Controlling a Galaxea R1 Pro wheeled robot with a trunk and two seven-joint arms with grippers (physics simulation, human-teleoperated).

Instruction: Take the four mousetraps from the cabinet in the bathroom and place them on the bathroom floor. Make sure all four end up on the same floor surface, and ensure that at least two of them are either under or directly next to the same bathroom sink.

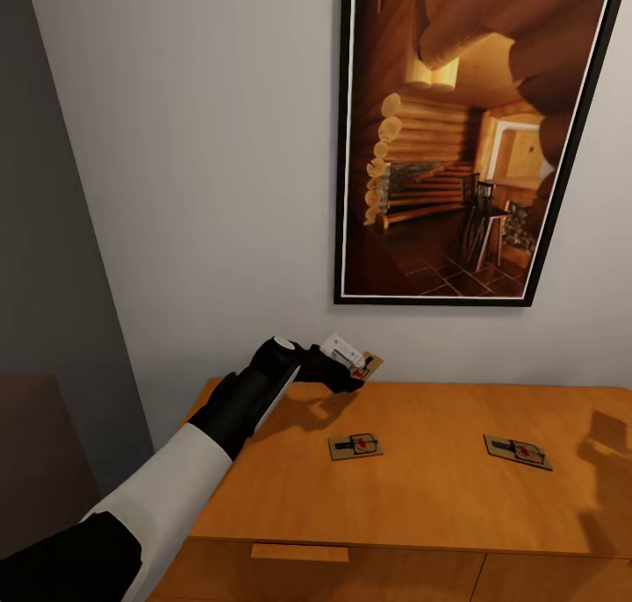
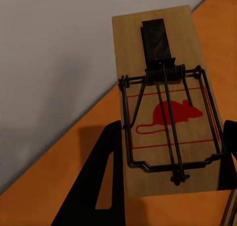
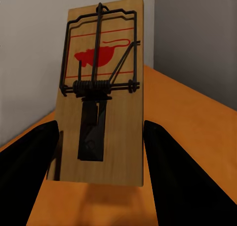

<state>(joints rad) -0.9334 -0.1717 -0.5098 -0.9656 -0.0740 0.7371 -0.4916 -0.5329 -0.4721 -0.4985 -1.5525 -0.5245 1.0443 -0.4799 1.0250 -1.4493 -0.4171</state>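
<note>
Above the cabinet (image 1: 421,497), both arms' fingers (image 2: 106,186) grip mousetraps (image 2: 165,102) — two more lie below

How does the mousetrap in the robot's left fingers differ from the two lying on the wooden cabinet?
The held mousetrap is lifted off the cabinet top and tilted, gripped by the left gripper. The middle mousetrap and the right mousetrap lie flat on the wood, untouched and apart from each other. All three are small tan boards with dark metal springs and red markings.
</note>
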